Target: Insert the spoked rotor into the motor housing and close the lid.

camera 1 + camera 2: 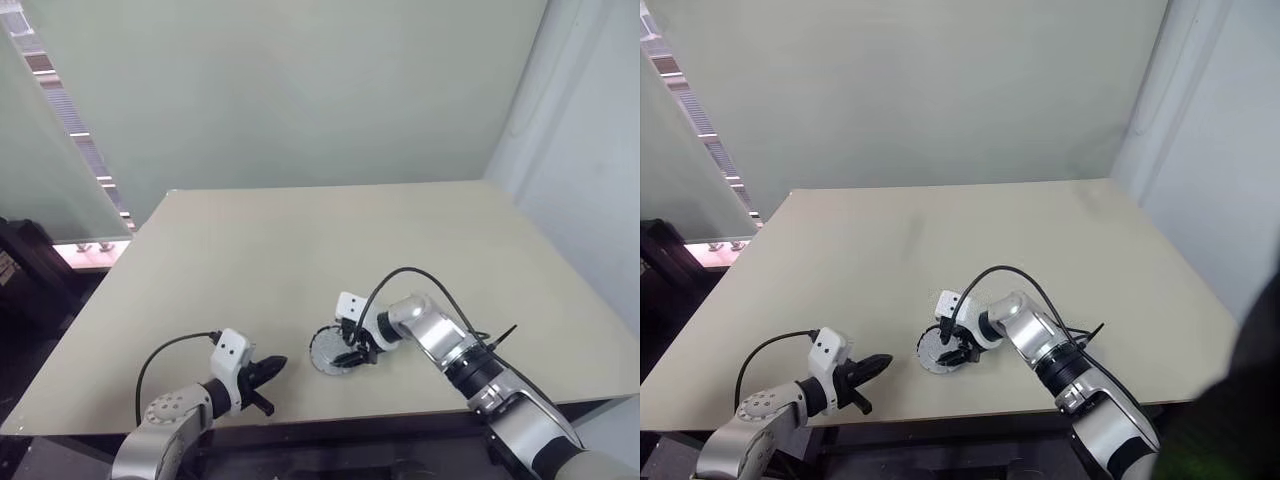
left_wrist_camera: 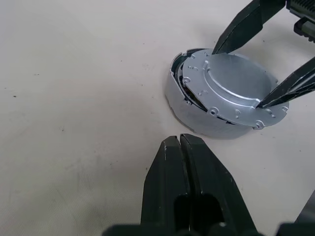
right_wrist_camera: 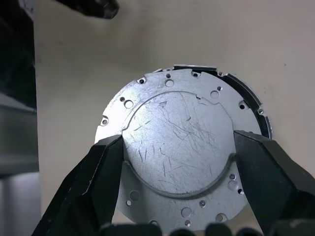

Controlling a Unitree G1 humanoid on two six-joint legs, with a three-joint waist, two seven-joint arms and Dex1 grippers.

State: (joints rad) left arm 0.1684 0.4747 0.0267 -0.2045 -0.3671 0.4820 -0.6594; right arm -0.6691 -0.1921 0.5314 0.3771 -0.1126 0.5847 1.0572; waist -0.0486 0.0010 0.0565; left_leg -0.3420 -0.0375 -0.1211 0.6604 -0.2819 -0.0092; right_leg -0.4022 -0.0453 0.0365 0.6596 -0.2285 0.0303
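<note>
The round silver motor housing stands on the beige table near its front edge. On top of it the lid rests tilted, leaving a dark gap at one side. My right gripper is shut on the lid, one black finger on each side of its raised centre. The housing's rim peeks out behind the lid. My left gripper is shut with nothing in it, a short way to the left of the housing and pointing at it. The spoked rotor is hidden.
The beige table stretches back to a pale green wall. Its front edge runs just below both grippers. A glass panel stands off the table's left side, and a white wall lies to the right. A black cable loops above my right wrist.
</note>
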